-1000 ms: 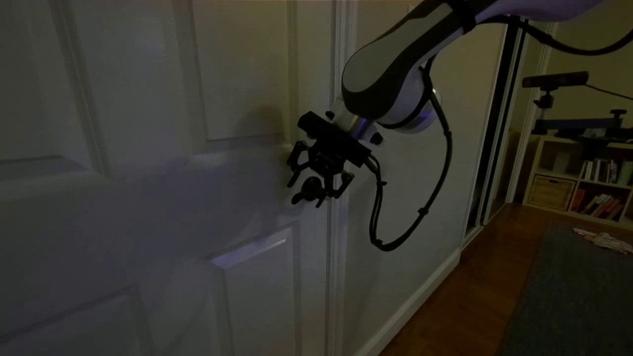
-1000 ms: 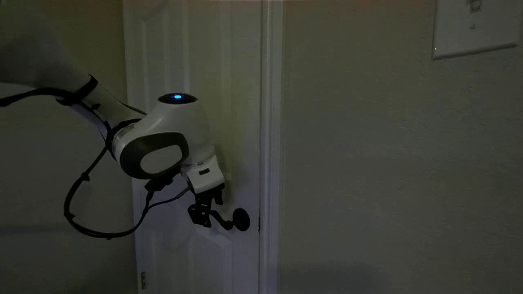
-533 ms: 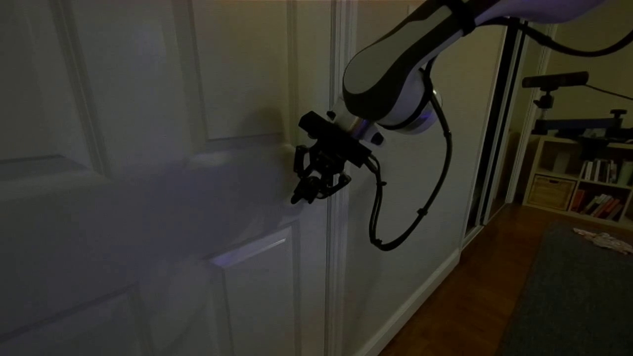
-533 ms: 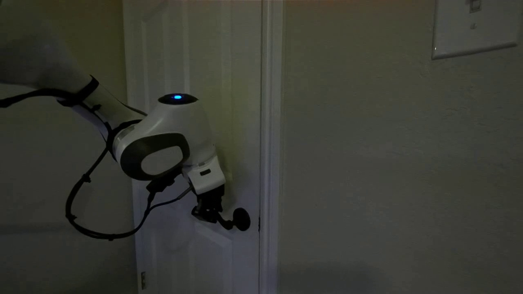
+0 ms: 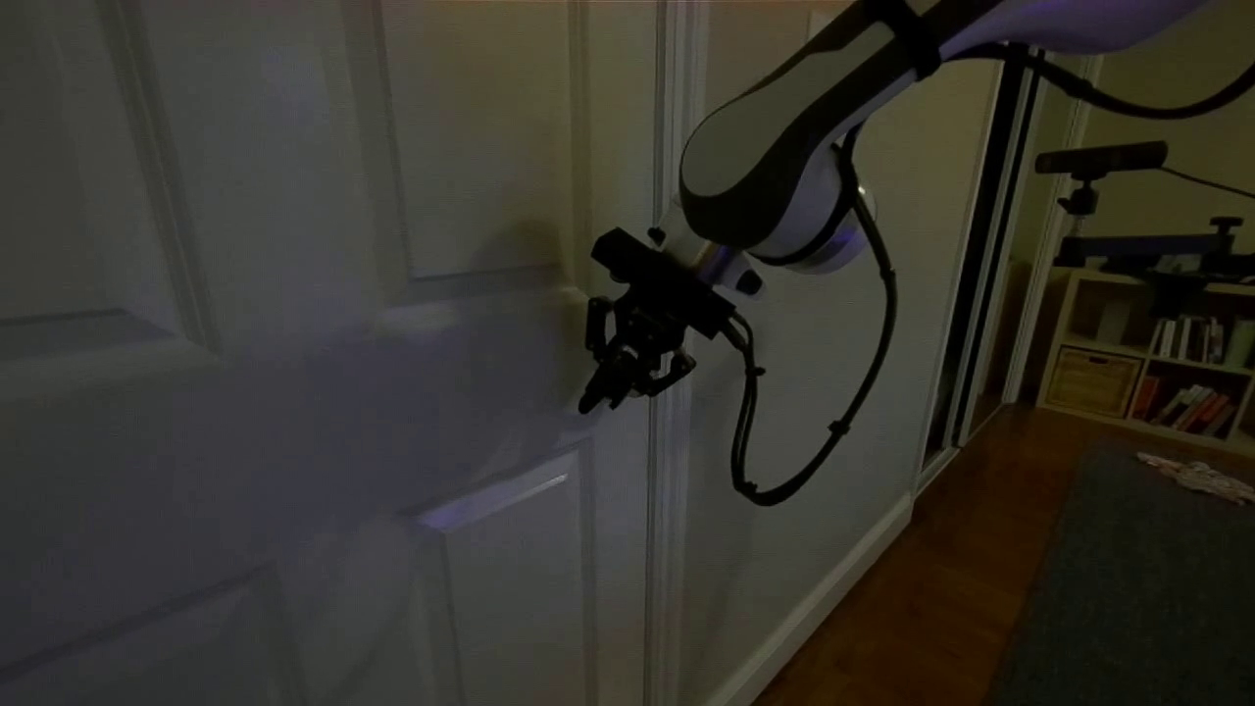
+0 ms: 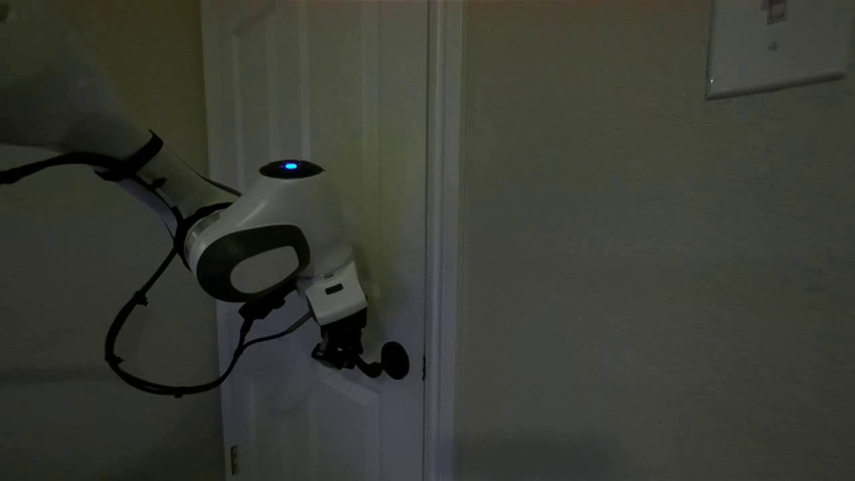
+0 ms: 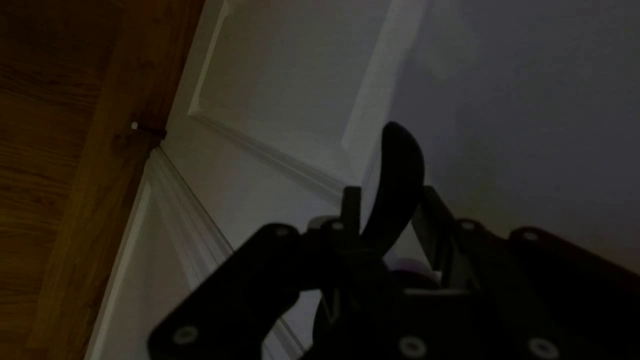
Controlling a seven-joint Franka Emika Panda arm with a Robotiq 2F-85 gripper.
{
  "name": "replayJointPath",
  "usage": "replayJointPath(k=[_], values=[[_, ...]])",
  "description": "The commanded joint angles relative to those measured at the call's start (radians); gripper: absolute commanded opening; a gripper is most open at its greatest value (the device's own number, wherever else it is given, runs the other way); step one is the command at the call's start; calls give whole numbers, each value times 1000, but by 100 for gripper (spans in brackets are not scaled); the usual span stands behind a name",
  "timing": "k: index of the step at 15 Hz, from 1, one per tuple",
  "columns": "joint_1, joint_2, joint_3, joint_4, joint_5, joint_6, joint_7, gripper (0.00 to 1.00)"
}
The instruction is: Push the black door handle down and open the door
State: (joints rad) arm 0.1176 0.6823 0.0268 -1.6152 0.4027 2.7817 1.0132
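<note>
The white panelled door (image 5: 471, 392) stands flush in its frame in both exterior views. Its black door handle shows in an exterior view as a round rose (image 6: 395, 361) and the inner part of the lever (image 6: 371, 368); the outer part is covered by my gripper (image 6: 340, 361). Looking from the wrist, the curved handle lever (image 7: 398, 160) runs between the two fingers of my gripper (image 7: 390, 189), its rounded end sticking out past the fingertips. One finger (image 7: 434, 225) touches the lever near its tip, the opposite finger (image 7: 351, 210) meets it lower down. The jaws are shut on the lever.
White trim (image 5: 677, 510) borders the door beside a plain wall carrying a light switch plate (image 6: 775, 53). A cable (image 5: 745, 441) loops below the arm. A door stop (image 7: 149, 129) juts out low on the door. Farther off are a shelf (image 5: 1069, 392) and a camera stand (image 5: 1080, 201).
Both fingers have come together around the lever, from wide apart a second ago. Over the last half second the arm and gripper have sunk slightly. The door has not moved.
</note>
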Motion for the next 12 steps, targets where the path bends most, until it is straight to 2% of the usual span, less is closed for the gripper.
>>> replayJointPath(k=[1,6,8,12], values=[[-26,67,17,6,0,33,-50,12],[-34,132,0,10,-13,43,-101,9],[-33,123,-6,-12,-12,45,-115,3],[-39,24,36,-123,2,62,-166,7]])
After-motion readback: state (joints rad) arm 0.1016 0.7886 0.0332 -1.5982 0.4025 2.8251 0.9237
